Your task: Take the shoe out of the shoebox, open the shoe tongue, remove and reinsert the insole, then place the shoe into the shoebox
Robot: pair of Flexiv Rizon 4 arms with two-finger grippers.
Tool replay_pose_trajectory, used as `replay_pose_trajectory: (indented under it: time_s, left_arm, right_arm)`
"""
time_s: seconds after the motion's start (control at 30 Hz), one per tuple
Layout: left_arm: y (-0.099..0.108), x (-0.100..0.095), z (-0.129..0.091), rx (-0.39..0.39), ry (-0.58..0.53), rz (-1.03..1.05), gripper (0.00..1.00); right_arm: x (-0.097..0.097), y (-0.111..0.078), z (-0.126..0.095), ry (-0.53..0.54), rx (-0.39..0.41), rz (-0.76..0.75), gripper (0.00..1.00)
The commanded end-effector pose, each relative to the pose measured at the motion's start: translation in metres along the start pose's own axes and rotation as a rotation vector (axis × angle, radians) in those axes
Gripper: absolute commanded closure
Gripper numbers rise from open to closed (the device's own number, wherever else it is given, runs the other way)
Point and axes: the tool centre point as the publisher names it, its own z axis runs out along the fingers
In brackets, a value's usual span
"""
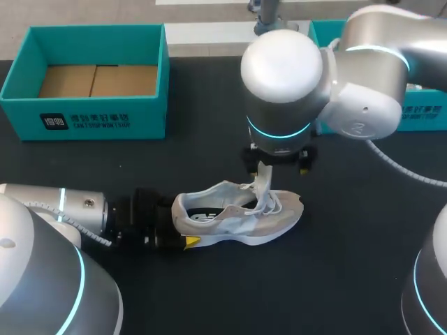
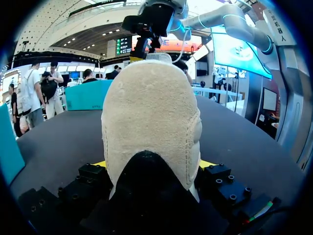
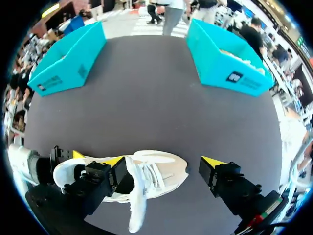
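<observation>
Left tool (image 2: 152,165) clamped on heel of shoe (image 1: 241,216); toe points right on tabletop (image 1: 349,251). Right tool (image 3: 164,162) above the laces, spread apart. Tongue (image 3: 136,196) stands upright.

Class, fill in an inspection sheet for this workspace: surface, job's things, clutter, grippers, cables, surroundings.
surface: dark table.
job's things: white shoe upright on the table, tongue raised; open teal shoebox back left.
clutter: second teal box back right, partly hidden by the right arm.
grippers: left gripper shut on the shoe's heel; right gripper open above the laces, tongue beside one finger.
cables: grey cable off the right arm.
surroundings: nothing seen reaching over the table.
</observation>
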Motion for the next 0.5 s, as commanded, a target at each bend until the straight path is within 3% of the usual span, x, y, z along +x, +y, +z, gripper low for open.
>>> replay_pose_trajectory:
  time_s: [0.03,0.27,0.43,0.47,0.5]
  left_arm:
    - [0.001,0.001,-0.001,0.0,0.0,0.0,1.0]
    - [0.001,0.001,-0.001,0.0,0.0,0.0,1.0]
    - [0.001,0.001,-0.001,0.0,0.0,0.0,1.0]
    - [0.001,0.001,-0.001,0.0,0.0,0.0,1.0]
    - [0.001,0.001,-0.001,0.0,0.0,0.0,1.0]
  right_arm:
    - [0.011,0.011,-0.036,-0.029,-0.036,-0.077,0.0]
    - [0.04,0.027,-0.065,0.047,-0.068,-0.332,0.0]
    - [0.078,0.025,-0.078,0.143,-0.025,-0.718,0.0]
    - [0.085,0.023,-0.081,0.148,-0.018,-0.788,0.13]
    - [0.091,0.022,-0.083,0.154,-0.009,-0.84,0.34]
